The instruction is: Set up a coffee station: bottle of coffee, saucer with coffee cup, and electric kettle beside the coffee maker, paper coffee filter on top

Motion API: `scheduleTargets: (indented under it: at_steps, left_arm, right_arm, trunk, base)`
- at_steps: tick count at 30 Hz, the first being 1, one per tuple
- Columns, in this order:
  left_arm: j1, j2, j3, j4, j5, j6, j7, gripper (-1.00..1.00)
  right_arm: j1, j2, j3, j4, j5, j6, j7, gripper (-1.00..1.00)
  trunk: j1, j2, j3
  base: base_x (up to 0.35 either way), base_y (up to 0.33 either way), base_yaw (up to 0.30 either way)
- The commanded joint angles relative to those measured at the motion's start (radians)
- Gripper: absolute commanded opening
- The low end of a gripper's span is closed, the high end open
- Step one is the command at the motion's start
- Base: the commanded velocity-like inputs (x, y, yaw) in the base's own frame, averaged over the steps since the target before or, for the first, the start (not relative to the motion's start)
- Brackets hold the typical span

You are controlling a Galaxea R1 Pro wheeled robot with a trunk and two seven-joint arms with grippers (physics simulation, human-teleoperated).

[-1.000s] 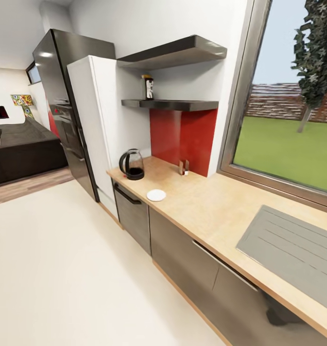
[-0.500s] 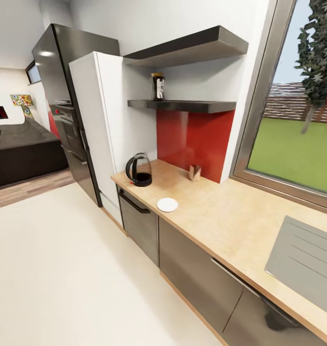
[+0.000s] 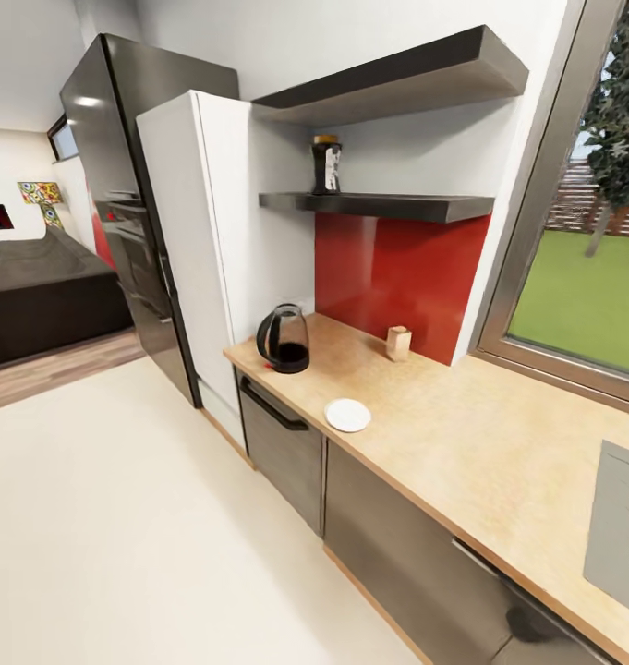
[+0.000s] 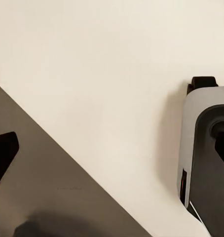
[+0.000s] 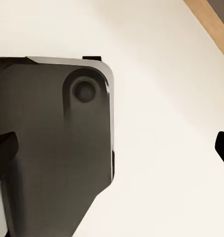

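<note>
Up on the lower shelf (image 3: 379,205), near its left end and close to the tall white cabinet (image 3: 212,249), stands the bottle of coffee (image 3: 327,166). It's upright, so its long axis runs vertical: a slim dark bottle with a yellowish cap and a pale label facing the room. Right now it sits well above the countertop (image 3: 462,443) and off to the upper middle of the head view, so whichever arm goes for it would have to reach up and forward over the counter edge.

Judging which arm is nearer is tricky. The wrist cameras are both pointing down at the pale floor and the robot's own dark base, so the arms look tucked low. In the right wrist view a strip of wood-coloured edge shows at a corner, which hints the counter side is on the robot's right, so the right arm is probably the closer one. That's a guess, not something seen.

Dark finger tips poke in at the edges of both wrist views with lots of gap between them and nothing held, so both grippers look spread apart and empty.

Down on the counter, the kettle (image 3: 284,340) sits near the cabinet end, the white saucer (image 3: 347,415) lies nearer the front edge, and a small tan box (image 3: 399,343) stands by the red backsplash (image 3: 388,277).
</note>
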Motion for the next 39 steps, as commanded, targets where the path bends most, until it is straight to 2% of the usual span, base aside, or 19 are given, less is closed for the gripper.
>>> scheduleTargets:
  at_steps: [1, 18, 39]
  left_arm:
    - [0.000, 0.001, -0.008, -0.004, 0.007, 0.007, 0.006, 1.00]
    - [0.000, -0.004, -0.010, -0.006, 0.006, 0.006, 0.006, 1.00]
    - [0.000, -0.004, -0.010, -0.007, 0.006, 0.004, 0.006, 1.00]
  right_arm:
    - [-0.001, 0.000, 0.001, 0.000, -0.001, -0.003, -0.003, 1.00]
    - [-0.001, 0.000, -0.001, -0.001, -0.001, -0.003, -0.001, 1.00]
    - [-0.001, 0.000, -0.002, 0.000, -0.001, -0.003, -0.001, 1.00]
  trunk:
    - [0.001, -0.002, -0.002]
    - [0.001, -0.002, -0.002]
    - [0.001, -0.002, -0.002]
  base:
    - [0.294, 0.225, -0.103]
    - [0.265, 0.242, -0.262]
    - [0.059, 0.324, -0.274]
